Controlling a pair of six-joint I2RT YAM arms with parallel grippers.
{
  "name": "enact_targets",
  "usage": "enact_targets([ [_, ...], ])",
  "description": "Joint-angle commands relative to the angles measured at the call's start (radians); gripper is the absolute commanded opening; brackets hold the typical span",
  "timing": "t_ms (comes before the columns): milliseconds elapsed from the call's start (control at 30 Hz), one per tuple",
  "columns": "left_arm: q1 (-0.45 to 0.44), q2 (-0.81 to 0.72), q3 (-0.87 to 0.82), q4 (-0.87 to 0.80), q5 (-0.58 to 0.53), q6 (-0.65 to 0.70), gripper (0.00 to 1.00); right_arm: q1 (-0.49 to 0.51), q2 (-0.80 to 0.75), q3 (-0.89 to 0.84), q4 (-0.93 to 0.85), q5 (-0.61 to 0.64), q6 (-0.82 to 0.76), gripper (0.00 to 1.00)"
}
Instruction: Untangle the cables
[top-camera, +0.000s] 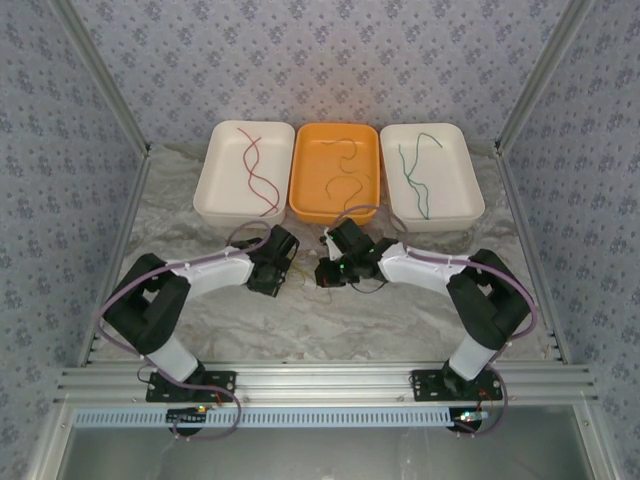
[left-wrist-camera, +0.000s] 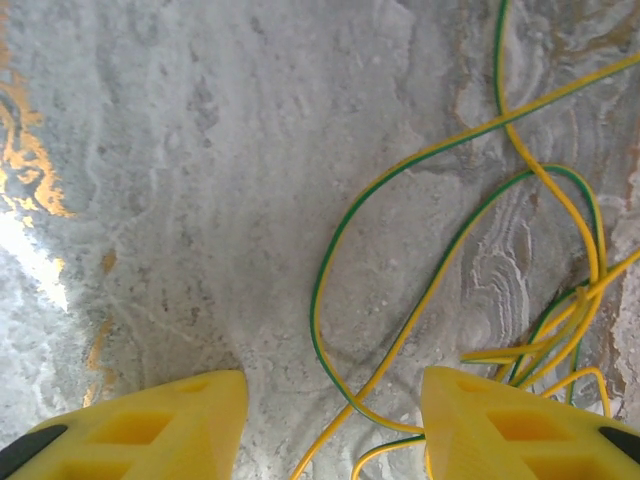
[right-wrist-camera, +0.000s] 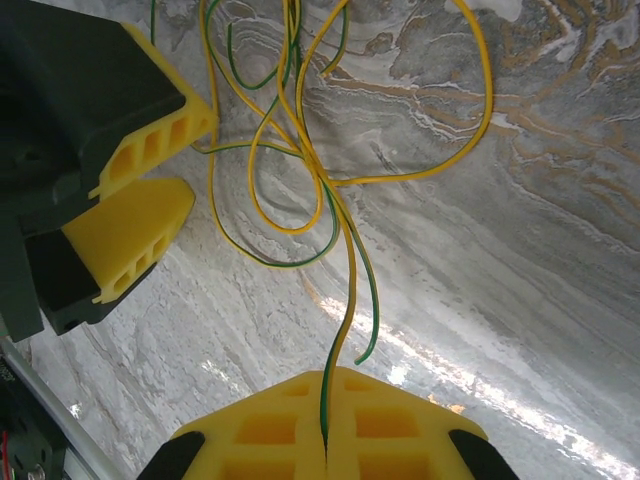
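Several thin, wavy yellow and green-and-yellow cables (right-wrist-camera: 300, 170) are knotted into a loose tangle on the grey, marble-patterned table covering (top-camera: 330, 325), in the gap between the two grippers. One green-and-yellow strand of the tangle is pinched between the closed yellow plastic fingers of the right gripper (right-wrist-camera: 327, 385), and from there it runs up to the knot.

In the left wrist view the loops of the tangle (left-wrist-camera: 560, 330) are spread flat on the covering. One long loop lies between the fingers of the left gripper (left-wrist-camera: 335, 385), and more strands pass just beside the finger on the right of that view. The left gripper is held partly open, with nothing clasped. In the right wrist view a yellow strand runs right beside its upper finger (right-wrist-camera: 160, 140).

Further off, three oblong trays are lined up at the far side of the table: a white plastic tray (top-camera: 215, 165) with dark red cables (top-camera: 252, 160), an orange tray (top-camera: 297, 185) with a few thin cables (top-camera: 345, 165), and a second white tray (top-camera: 472, 175) with green cables (top-camera: 412, 170).
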Motion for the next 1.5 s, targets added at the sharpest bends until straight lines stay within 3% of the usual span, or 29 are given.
enact_targets([
  [0, 0.008, 0.070, -0.004, 0.060, 0.050, -0.071, 0.52, 0.015, -0.027, -0.014, 0.012, 0.013, 0.013, 0.00],
  [133, 0.009, 0.118, 0.037, 0.037, 0.068, -0.083, 0.50, 0.024, -0.039, -0.029, 0.025, 0.018, 0.023, 0.00],
  [233, 0.009, 0.155, 0.067, 0.012, 0.078, -0.118, 0.44, 0.033, -0.055, -0.039, 0.027, 0.023, 0.028, 0.00],
  [433, 0.019, 0.264, 0.139, -0.022, 0.120, -0.159, 0.23, 0.050, -0.096, -0.053, 0.024, 0.042, 0.035, 0.00],
  [533, 0.033, 0.288, 0.108, 0.053, 0.141, -0.165, 0.00, 0.049, -0.115, -0.059, 0.013, 0.055, 0.031, 0.00],
  [667, 0.069, 0.159, -0.022, 0.144, 0.062, -0.126, 0.00, 0.023, -0.188, -0.089, -0.016, 0.095, 0.012, 0.00],
  [800, 0.142, -0.059, -0.114, 0.107, -0.032, 0.069, 0.00, -0.049, -0.354, -0.132, -0.068, 0.135, -0.021, 0.00],
  [967, 0.274, -0.304, -0.213, 0.073, -0.037, 0.252, 0.00, -0.205, -0.579, -0.102, -0.189, 0.128, -0.079, 0.00],
  [1200, 0.422, -0.562, -0.219, -0.028, -0.036, 0.446, 0.00, -0.451, -0.704, 0.100, -0.351, 0.082, -0.159, 0.00],
  [1467, 0.552, -0.621, -0.203, -0.110, -0.022, 0.546, 0.00, -0.637, -0.635, 0.452, -0.439, 0.053, -0.167, 0.00],
])
